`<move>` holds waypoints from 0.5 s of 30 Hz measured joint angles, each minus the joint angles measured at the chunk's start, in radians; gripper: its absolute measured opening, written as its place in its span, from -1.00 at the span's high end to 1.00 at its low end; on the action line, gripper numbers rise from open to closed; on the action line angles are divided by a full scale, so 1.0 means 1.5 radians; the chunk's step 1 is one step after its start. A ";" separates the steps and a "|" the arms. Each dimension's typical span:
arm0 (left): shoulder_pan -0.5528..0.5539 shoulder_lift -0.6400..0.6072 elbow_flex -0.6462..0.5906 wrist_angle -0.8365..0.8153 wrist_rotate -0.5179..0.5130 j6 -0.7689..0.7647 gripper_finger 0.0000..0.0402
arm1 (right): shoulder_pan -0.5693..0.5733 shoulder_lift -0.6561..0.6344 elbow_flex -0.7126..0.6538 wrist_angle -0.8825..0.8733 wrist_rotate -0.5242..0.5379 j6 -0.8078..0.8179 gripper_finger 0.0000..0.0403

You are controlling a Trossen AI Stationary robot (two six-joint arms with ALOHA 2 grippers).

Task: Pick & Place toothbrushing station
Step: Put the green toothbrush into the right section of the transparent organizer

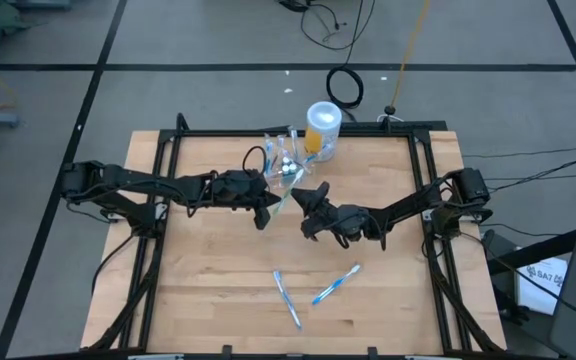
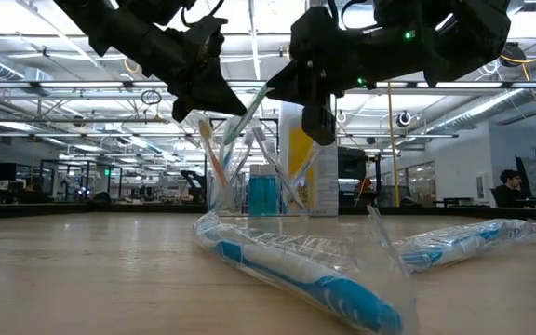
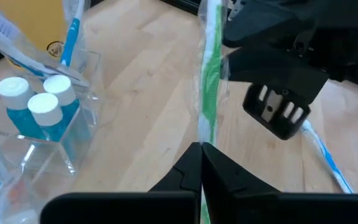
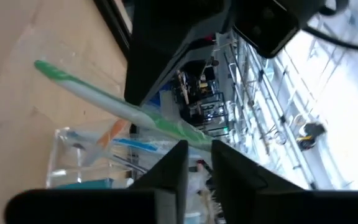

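A green-and-white toothbrush in a clear wrapper (image 1: 286, 197) hangs slanted in the air between my two grippers, above the table's middle. It also shows in the low view (image 2: 247, 116). My left gripper (image 1: 271, 207) is shut on it and my right gripper (image 1: 306, 197) is opening. The toothbrushing station (image 1: 284, 160), a clear cup with several toothbrushes and blue bottles in it, stands on the table just beyond them, toward the far edge. It also shows in the left wrist view (image 3: 48, 124). My left gripper pinches the wrapped toothbrush's shaft (image 3: 202, 134) between its two fingers, which lie across it. The brush runs on past the fingertips toward the right gripper, clear of the table. My right gripper has the toothbrush's near end (image 4: 182, 130) between its two fingertips. The rest of the brush slants away from the fingers, its far end (image 4: 45, 66) free in the air.
A tall yellow container with a white-blue lid (image 1: 322, 130) stands right of the station near the far edge. Two wrapped blue toothbrushes (image 1: 288, 298) (image 1: 336, 284) lie on the near part of the wooden table (image 1: 208, 270). A dark frame runs along its edges.
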 joint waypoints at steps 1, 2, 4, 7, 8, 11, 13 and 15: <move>0.000 0.000 0.000 0.000 0.000 0.002 0.99 | 0.000 0.000 0.000 0.000 0.000 0.023 0.61; 0.000 0.000 0.000 0.000 0.000 0.004 0.98 | 0.000 0.000 0.000 0.000 0.000 0.043 0.56; 0.000 0.000 0.000 0.001 0.000 0.005 0.97 | 0.000 0.000 0.000 0.000 0.001 0.057 0.47; 0.000 0.000 0.000 0.003 -0.004 0.010 0.99 | 0.002 -0.003 0.000 0.004 0.001 0.055 0.35; 0.000 0.000 0.000 0.005 -0.011 0.012 0.99 | 0.006 -0.008 0.000 0.004 0.002 0.058 0.32; 0.000 0.000 0.000 0.007 -0.017 0.020 0.98 | 0.020 -0.034 0.000 0.006 0.016 0.079 0.26; 0.000 -0.003 0.000 0.006 -0.017 0.023 0.99 | 0.032 -0.063 0.000 0.004 0.045 0.108 0.25; 0.000 -0.004 0.000 0.013 -0.018 0.025 0.98 | 0.041 -0.102 0.000 -0.016 0.068 0.169 0.24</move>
